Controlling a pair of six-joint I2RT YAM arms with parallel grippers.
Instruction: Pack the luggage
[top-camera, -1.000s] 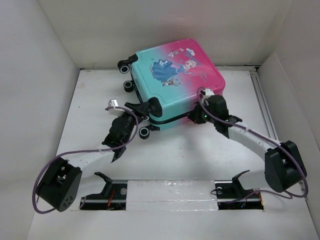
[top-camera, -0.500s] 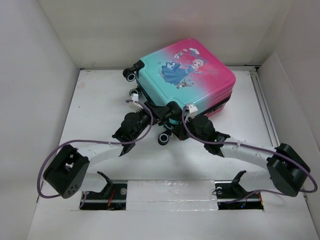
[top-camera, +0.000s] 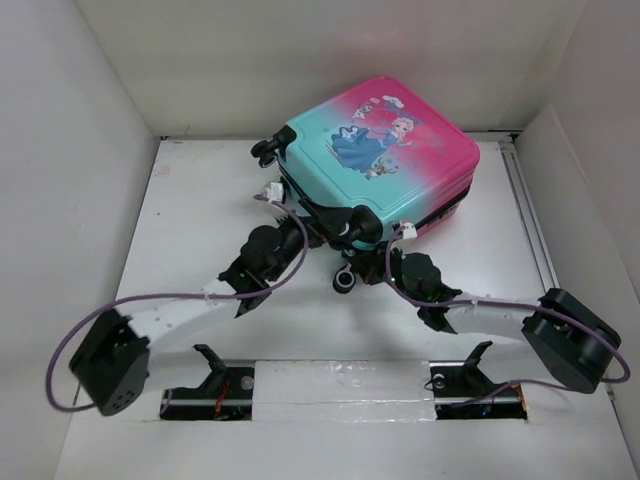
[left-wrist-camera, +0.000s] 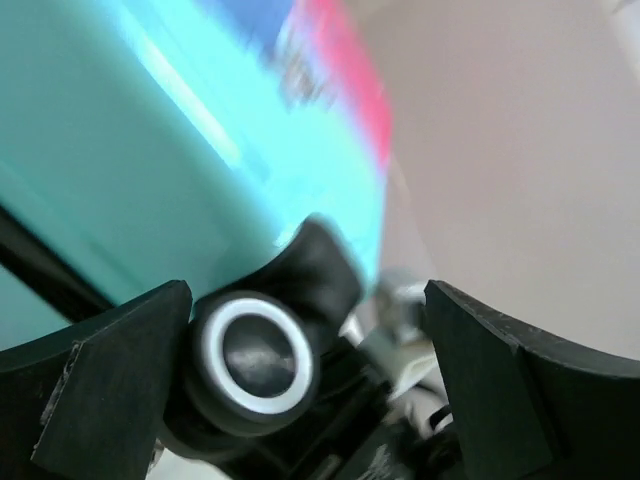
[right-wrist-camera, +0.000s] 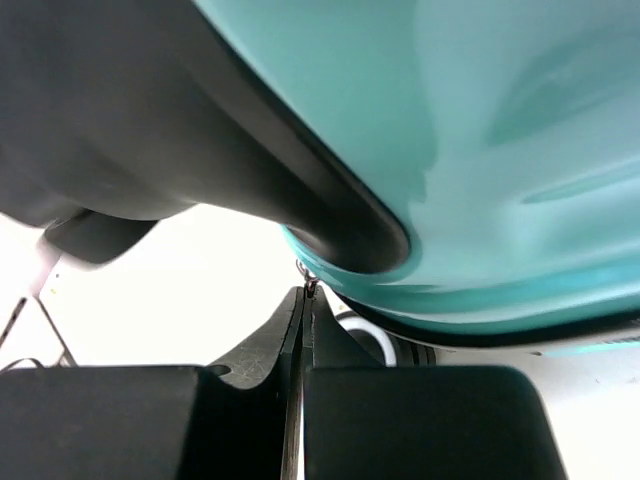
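Observation:
The luggage (top-camera: 385, 150), a pink-to-teal hard-shell suitcase with a princess print, lies closed at the back of the table. My left gripper (top-camera: 305, 218) is open at its near left corner. In the left wrist view its fingers (left-wrist-camera: 110, 380) stand either side of a black-and-white wheel (left-wrist-camera: 250, 360) under the teal shell (left-wrist-camera: 150, 150), the wheel close to the left finger. My right gripper (top-camera: 385, 258) is at the near edge. In the right wrist view it (right-wrist-camera: 305, 300) is shut on a small metal zipper pull (right-wrist-camera: 311, 283) just below the teal shell (right-wrist-camera: 500, 150).
Another wheel (top-camera: 345, 282) sticks out toward me between the two grippers. White walls close the table in on the left, back and right. A rail (top-camera: 525, 210) runs along the right side. Two black gripper rests (top-camera: 210, 360) stand by the arm bases.
The suitcase has shifted right and turned. My right gripper has moved leftward and toward me. My left gripper has moved right, to the near left wheel.

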